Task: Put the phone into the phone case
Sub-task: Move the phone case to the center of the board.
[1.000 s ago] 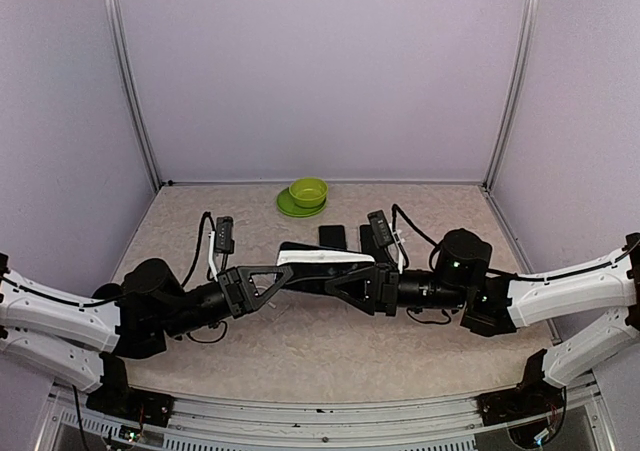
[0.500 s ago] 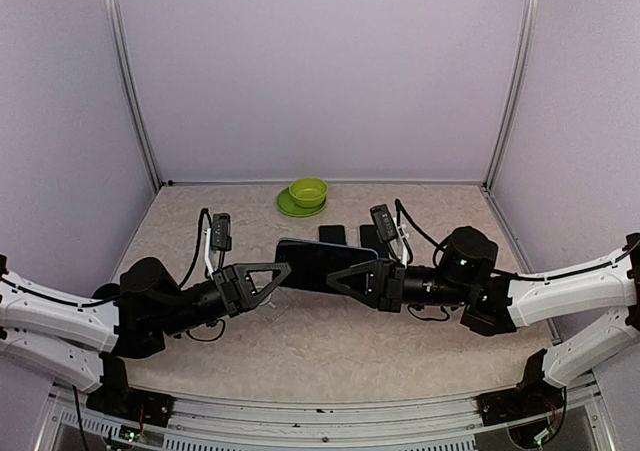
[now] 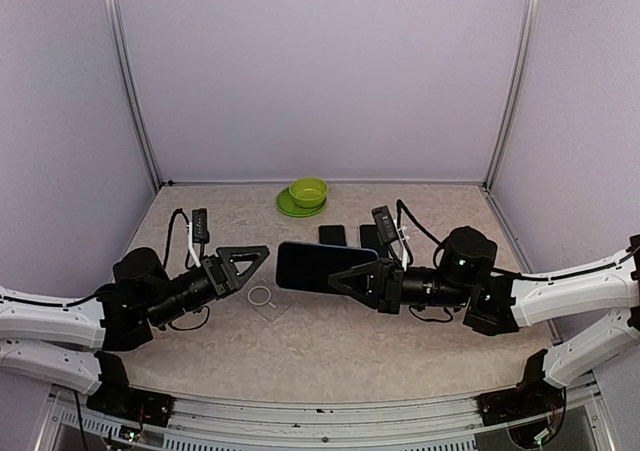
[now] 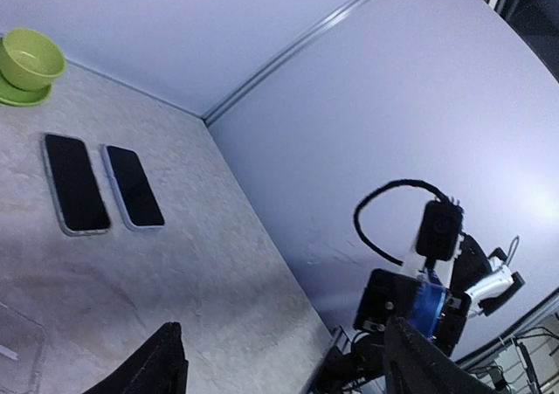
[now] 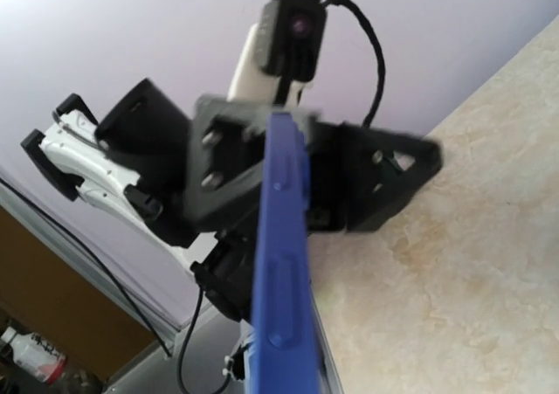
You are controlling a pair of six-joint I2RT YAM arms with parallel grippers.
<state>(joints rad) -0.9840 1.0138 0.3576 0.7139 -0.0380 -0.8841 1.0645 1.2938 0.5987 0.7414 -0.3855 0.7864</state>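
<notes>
Handover complete: a second ago both grippers clamped the phone (image 3: 318, 266) between them, one at each end. Now the left gripper (image 3: 250, 269) has let go and drawn back, and its fingers (image 4: 162, 364) stand wide apart with nothing between them.

The right gripper (image 3: 345, 278) alone carries the phone, its jaws pressed together on the end nearest its own wrist. The dark slab juts out past its fingertips toward the left gripper, lifted off the table (image 3: 330, 351). From the right wrist we see the phone edge-on, its blue rim and side buttons toward the lens, with the left gripper a little beyond its free end.

The clear phone case (image 3: 268, 299) lies flat on the table just ahead of and below the left gripper's open fingertips. It sits under the phone's free end and touches neither hand. We judge the phone is not yet in the case. With the left gripper free, it looks placed to steady or lift the case while the right brings the phone down.

On the far side of the right gripper lie one handset (image 3: 331, 235) and a second handset (image 3: 368, 235), side by side. Beyond them a green bowl (image 3: 308, 191) sits on a green plate (image 3: 288, 207), well apart from both hands.
</notes>
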